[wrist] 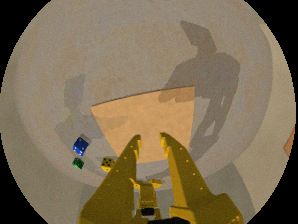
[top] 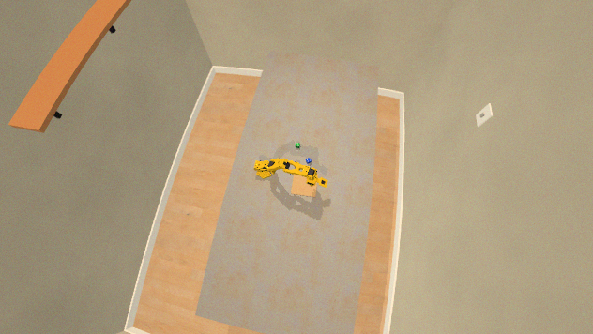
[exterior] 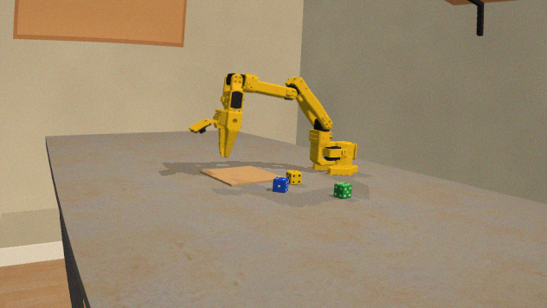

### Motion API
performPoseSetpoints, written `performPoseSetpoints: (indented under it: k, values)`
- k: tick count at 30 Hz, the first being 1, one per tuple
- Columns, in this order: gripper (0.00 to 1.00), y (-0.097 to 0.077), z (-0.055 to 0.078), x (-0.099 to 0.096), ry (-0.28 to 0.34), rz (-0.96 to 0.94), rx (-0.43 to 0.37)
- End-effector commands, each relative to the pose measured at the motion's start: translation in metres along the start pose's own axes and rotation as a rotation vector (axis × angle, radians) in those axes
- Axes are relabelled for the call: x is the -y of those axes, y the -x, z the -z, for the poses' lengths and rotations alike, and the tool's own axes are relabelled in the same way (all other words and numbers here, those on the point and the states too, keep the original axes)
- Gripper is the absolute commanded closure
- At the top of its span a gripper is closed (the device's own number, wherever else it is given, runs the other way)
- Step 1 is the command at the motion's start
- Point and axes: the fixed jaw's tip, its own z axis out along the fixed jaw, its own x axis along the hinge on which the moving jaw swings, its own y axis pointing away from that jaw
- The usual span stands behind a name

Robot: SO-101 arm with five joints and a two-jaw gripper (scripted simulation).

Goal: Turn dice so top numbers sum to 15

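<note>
The tan mat point(top: 300, 190) point(exterior: 238, 176) point(wrist: 145, 117) lies flat on the table. A yellow die point(exterior: 294, 177) point(wrist: 107, 164) sits on the table just off one mat corner; the arm hides it in the top view. A blue die point(top: 308, 160) point(exterior: 280, 184) point(wrist: 80, 146) sits beside it, off the mat, a one-pip face showing sideways in the exterior view. A green die point(top: 297, 145) point(exterior: 343, 190) point(wrist: 78, 163) sits farther off. The top pips are too small to read surely. My gripper point(exterior: 224, 156) point(wrist: 150, 136) is slightly open and empty, above the mat.
The arm's base point(top: 264, 169) point(exterior: 342, 162) stands on the grey table point(top: 281, 263) point(exterior: 173, 251). The arm's shadow falls across table and mat. An orange shelf point(top: 70, 66) is on the wall.
</note>
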Motion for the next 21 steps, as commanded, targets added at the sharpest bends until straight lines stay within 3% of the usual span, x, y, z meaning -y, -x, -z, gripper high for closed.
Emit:
performPoseSetpoints:
  k: [1,11,21]
  values:
    - [0.86,0.0040,0.0148,0.0020,-0.002,-0.017,0.056]
    - [0.85,0.0040,0.0148,0.0020,-0.002,-0.017,0.056]
    - [0.77,0.0040,0.0148,0.0020,-0.002,-0.017,0.056]
